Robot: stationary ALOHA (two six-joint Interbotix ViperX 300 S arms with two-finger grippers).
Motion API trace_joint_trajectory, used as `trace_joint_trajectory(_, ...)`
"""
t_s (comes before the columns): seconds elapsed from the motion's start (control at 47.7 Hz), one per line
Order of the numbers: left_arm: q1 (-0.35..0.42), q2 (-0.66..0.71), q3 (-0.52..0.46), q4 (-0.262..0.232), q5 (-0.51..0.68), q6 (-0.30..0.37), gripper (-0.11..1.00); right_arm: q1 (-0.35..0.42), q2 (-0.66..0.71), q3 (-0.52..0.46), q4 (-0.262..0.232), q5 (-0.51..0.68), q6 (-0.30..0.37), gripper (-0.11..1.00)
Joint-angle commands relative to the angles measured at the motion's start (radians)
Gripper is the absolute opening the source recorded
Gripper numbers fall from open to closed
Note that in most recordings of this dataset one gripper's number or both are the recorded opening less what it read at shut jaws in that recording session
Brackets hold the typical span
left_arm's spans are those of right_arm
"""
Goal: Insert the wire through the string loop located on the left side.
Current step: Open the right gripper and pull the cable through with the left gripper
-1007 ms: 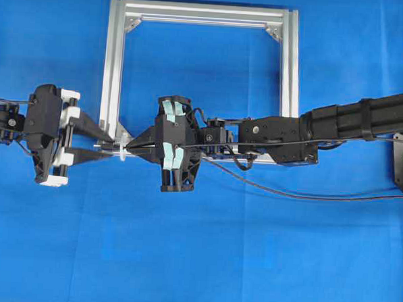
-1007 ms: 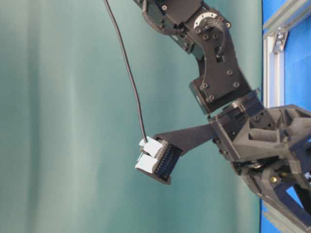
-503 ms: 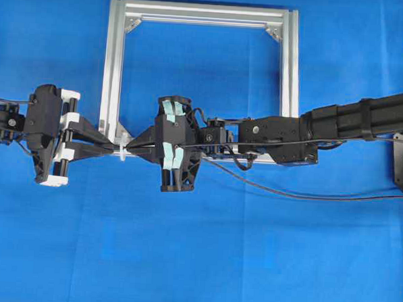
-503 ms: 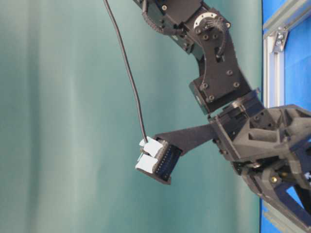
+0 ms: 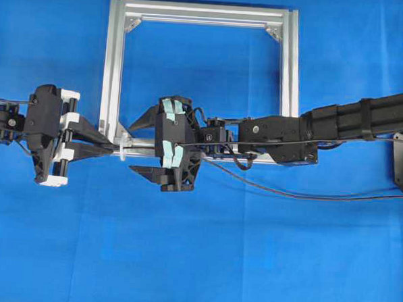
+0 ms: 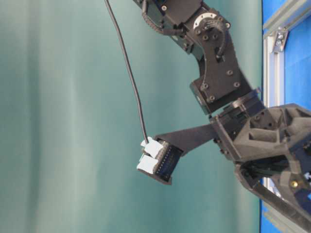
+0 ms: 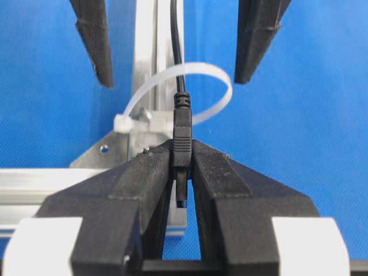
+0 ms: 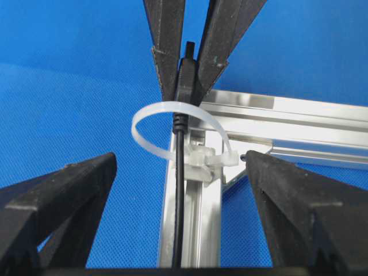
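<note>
Wire (image 7: 176,52): thin black cable, slim plug passed through the loop (image 7: 214,80) at the frame's (image 5: 202,12) near-left corner.
Loop: white tie, upright on the bar.
Left gripper (image 7: 181,172): clamped on the plug, left of the loop.
Right gripper (image 5: 139,148): fingers spread wide, astride the bar, right of the loop.
Change: right gripper, pinched half a second ago, has released the wire.

Wire (image 7: 176,52): thin black cable, runs along silver frame bar, passes through loop; slim black plug (image 7: 181,146) past loop, pinched between closed black fingers. String loop (image 8: 172,123): white tie ring, upright on bar near frame corner, encircling wire.
</note>
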Motion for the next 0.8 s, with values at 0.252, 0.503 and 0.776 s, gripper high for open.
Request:
trace_joint_trajectory(0.252,-0.005,-0.195,0.074,0.003,0.126,-0.009,0.08,-0.003,-0.018,-0.020,0.005,0.000,0.002,0.93)
trace_joint_trajectory(0.503,-0.009,-0.439,0.084,0.003,0.446,-0.055,0.08,0.003,-0.020,-0.021,0.005,0.000,0.002,0.93)
trace_joint_trajectory(0.776,-0.009,-0.712,0.118,0.003,0.644,-0.097,0.08,0.006,-0.018,-0.023,0.005,0.002,0.002,0.93)
